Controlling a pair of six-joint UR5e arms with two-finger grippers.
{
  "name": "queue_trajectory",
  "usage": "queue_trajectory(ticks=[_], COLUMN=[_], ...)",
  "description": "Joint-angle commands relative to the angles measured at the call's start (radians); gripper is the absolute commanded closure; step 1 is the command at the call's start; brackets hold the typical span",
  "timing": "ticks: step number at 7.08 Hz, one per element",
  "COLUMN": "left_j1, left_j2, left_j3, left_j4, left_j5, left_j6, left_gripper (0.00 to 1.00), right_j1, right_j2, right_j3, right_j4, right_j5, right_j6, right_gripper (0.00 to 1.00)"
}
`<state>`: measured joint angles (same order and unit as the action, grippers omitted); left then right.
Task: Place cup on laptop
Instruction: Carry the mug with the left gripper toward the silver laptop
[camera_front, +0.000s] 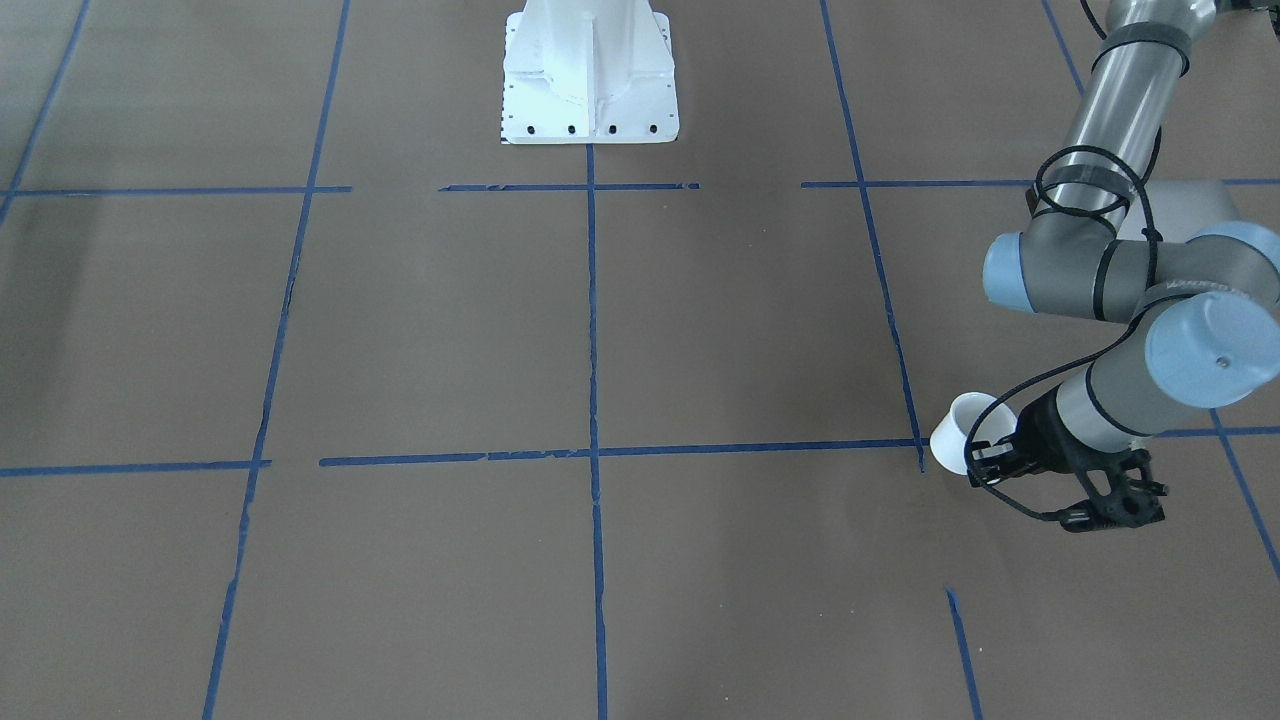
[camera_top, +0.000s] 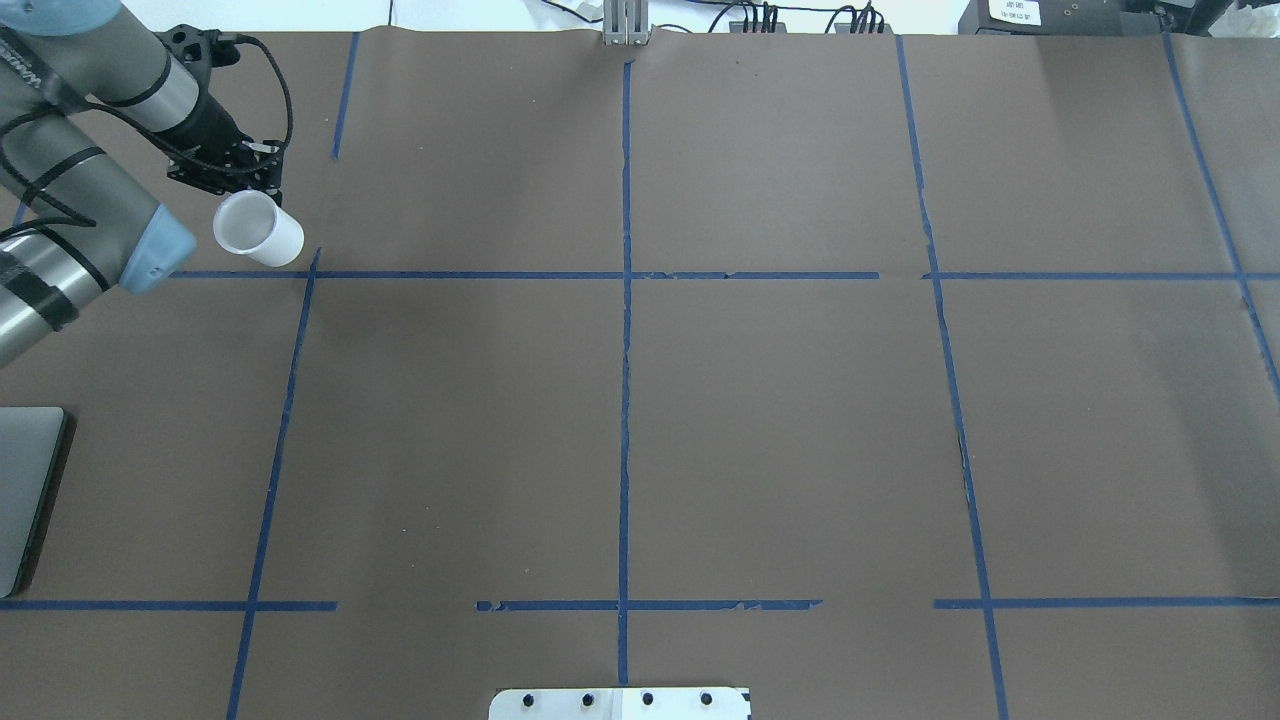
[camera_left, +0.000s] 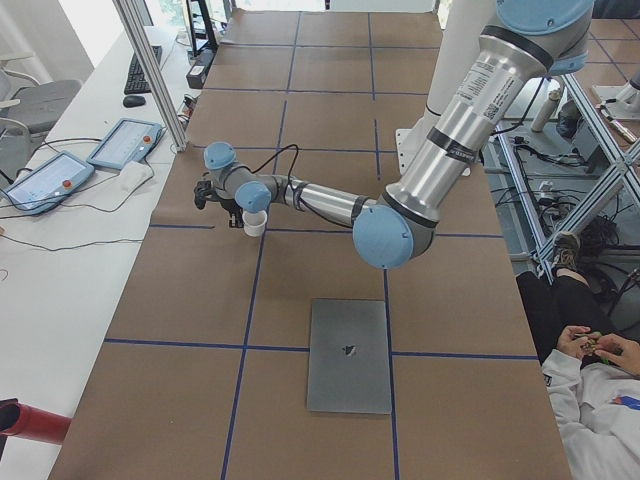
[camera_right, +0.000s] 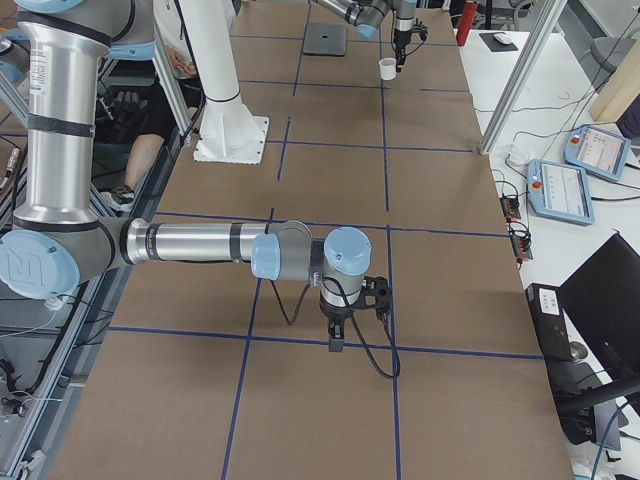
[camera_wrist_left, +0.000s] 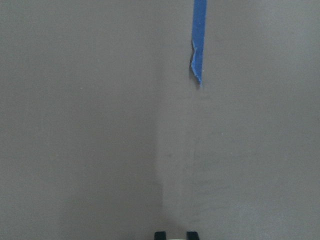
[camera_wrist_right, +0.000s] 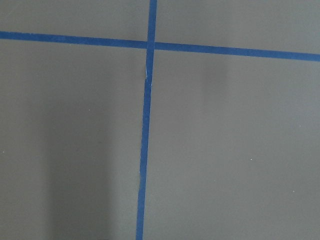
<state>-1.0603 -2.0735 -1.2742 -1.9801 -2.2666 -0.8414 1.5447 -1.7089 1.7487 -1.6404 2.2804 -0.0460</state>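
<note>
Jaws of the left gripper (camera_front: 990, 458) are closed on the rim wall of the cup (camera_front: 958, 435). The cup hangs upright at the far left of the table (camera_top: 780, 420); whether its base is off the surface cannot be told. The jaw state of the right gripper (camera_right: 335, 335) cannot be told. It points down over a tape crossing, well apart at the right end.

The laptop (camera_left: 348, 355) lies flat with its lid shut. It is nearer the robot than the cup, toward the left end of the table.

Step in hand, as judged: carry the cup to the lid.
- Hold the cup upright; a one-wall grip may let it swing.
- Raise it above lid height before crossing the laptop's far edge.
- Set it down near the logo (camera_left: 349, 351), away from the rounded corners.
- Release only once the base sits flat.

Room: the laptop lies well in from the table's left edge. The left arm's elbow (camera_left: 385, 235) stands near the path; retract without sweeping it across the lid.
</note>
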Motion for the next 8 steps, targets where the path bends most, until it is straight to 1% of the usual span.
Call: queue_trajectory(ticks=[1,2,3,4,5,6,7,8], left_j1=[-0.023,-0.026,-0.027,-0.043,-0.056,-0.091,-0.113,-0.116], left_j2=[0.207,0.383,0.505,0.604,0.721,0.775,0.792,0.799], left_j3=[-0.205,-0.326,-0.371,-0.393,-0.393,-0.39,-0.364,-0.363], left_j4=[-0.006,-0.009,-0.014,-0.023,-0.105,-0.156,-0.161,-0.163], left_j5=[-0.002,-0.001,-0.001,-0.001,-0.002,-0.001,0.001,0.001], left_j6=[0.043,0.167,0.188,0.197,0.276,0.284,0.286,0.291], left_gripper=[1.0,1.0,1.0,1.0,1.0,1.0,1.0,1.0], right_j1=[0.0,0.0,0.0,0.0,0.0,0.0,0.0,0.0], right_j2=[0.0,0.0,0.0,0.0,0.0,0.0,-0.002,-0.002], right_j3=[0.0,0.0,0.0,0.0,0.0,0.0,0.0,0.0], right_j4=[0.001,-0.001,0.001,0.001,0.001,-0.001,0.001,0.001], right_j5=[0.001,0.001,0.001,0.001,-0.001,-0.001,0.001,0.001], right_j6=[0.0,0.0,0.0,0.0,0.0,0.0,0.0,0.0], right_gripper=[0.0,0.0,0.0,0.0,0.0,0.0,0.0,0.0])
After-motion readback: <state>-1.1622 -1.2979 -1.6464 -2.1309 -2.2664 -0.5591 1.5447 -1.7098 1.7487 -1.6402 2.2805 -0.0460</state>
